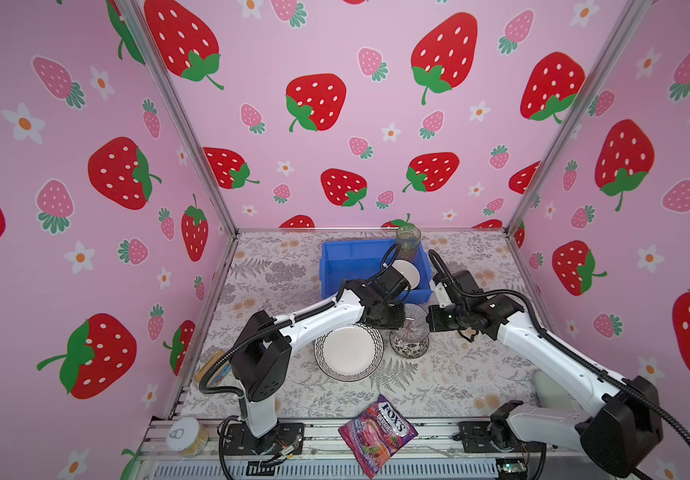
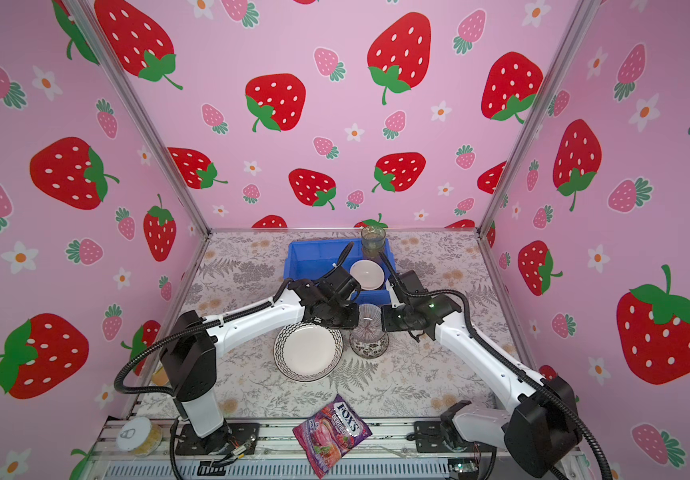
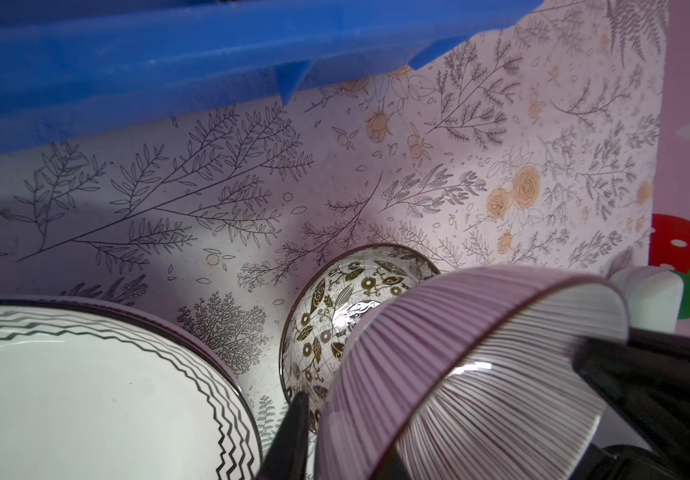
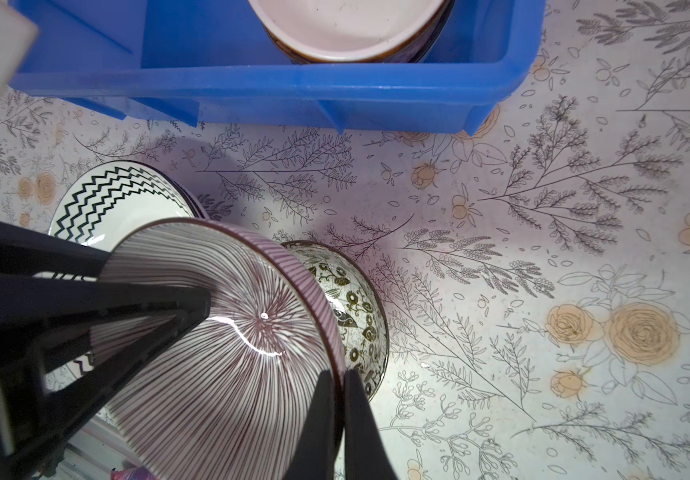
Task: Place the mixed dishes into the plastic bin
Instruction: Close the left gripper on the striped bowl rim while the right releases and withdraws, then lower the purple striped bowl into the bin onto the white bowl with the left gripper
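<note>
Between right gripper [image 4: 340,376] and left gripper [image 4: 160,280] hangs the striped bowl [image 4: 252,332], over the floral bowl [image 4: 360,307], plastic bin [image 4: 277,89] beyond. Right pinches the rim; left straddles opposite rim, clamp unclear. Probably glazed ceramic: stiff, slick, chippable; grip at rim.

I see a purple-striped round ceramic bowl [image 4: 252,332], glossy glazed; bright blue rectangular plastic bin [image 4: 293,87], smooth, dull-sheened; flower-printed table covering [image 4: 542,208], matt.

My two top views look down from high in front over the whole bench [image 1: 439,382]; both wrist cameras sit close, sharing the striped bowl [image 3: 459,374].
</note>
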